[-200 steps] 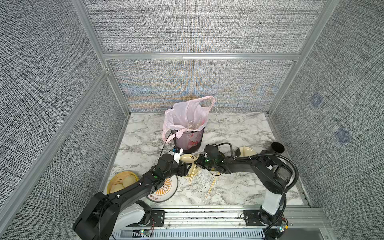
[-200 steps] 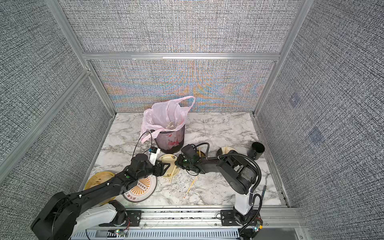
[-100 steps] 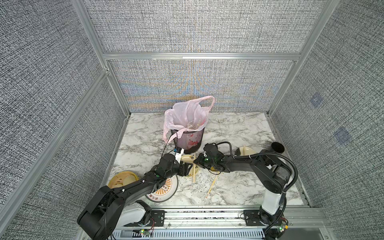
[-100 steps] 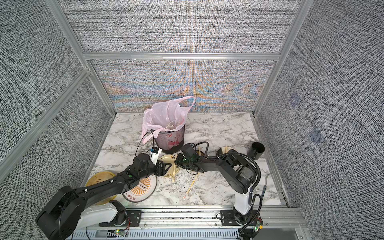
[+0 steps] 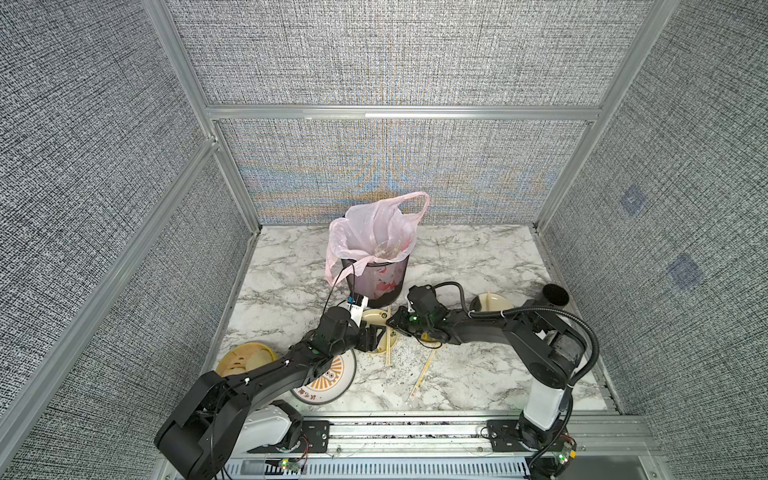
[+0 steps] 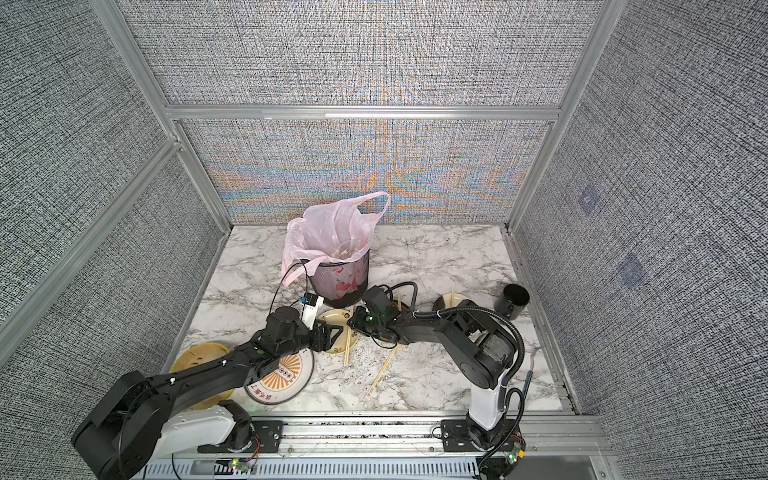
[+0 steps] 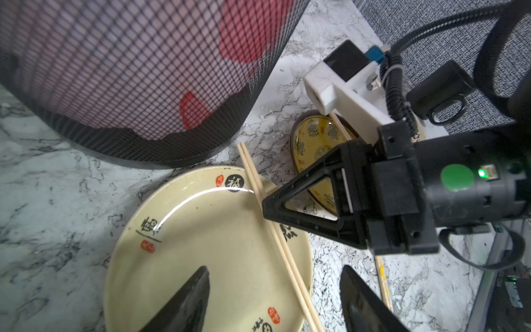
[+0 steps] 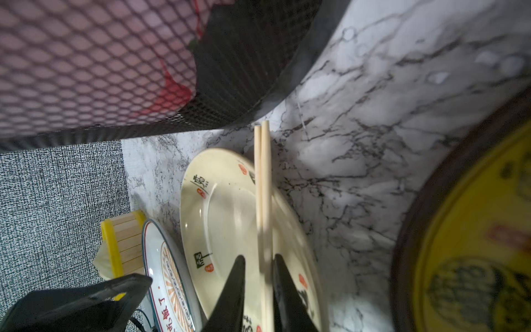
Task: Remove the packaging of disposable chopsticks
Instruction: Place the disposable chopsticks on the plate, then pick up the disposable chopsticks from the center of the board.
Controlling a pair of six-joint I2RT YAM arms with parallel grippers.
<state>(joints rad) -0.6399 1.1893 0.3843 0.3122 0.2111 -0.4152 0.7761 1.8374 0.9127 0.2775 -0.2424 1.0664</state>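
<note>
Two bare disposable chopsticks (image 8: 264,201) lie side by side across the cream plate (image 7: 172,258) near the middle of the marble table (image 5: 478,257). They run from twelve o'clock, where one end stops just short of the mesh bin (image 7: 129,86), toward six, where the other end overhangs the rim. No sleeve shows on them. The right gripper (image 8: 258,258), reaching in from three o'clock, has just started to part. Its jaws, clamped a second ago, now stand narrowly apart on either side of the pair, with a sliver of gap on one side. I judge the sticks to be let go and resting on the plate. The arm itself has hardly shifted in that time. The left gripper (image 7: 274,268), coming from eight o'clock, hovers wide over the same plate and holds nothing. That reads as one pair finished: unwrapped and set down. The pink bag (image 5: 374,224) lining the bin at twelve o'clock holds something pale, too small to name. A second pair (image 5: 427,363) lies on the table at five o'clock, well apart from both grippers. Orange marks along it suggest its packaging (image 5: 417,386) is not yet off, so it would be the next one to fetch.
</note>
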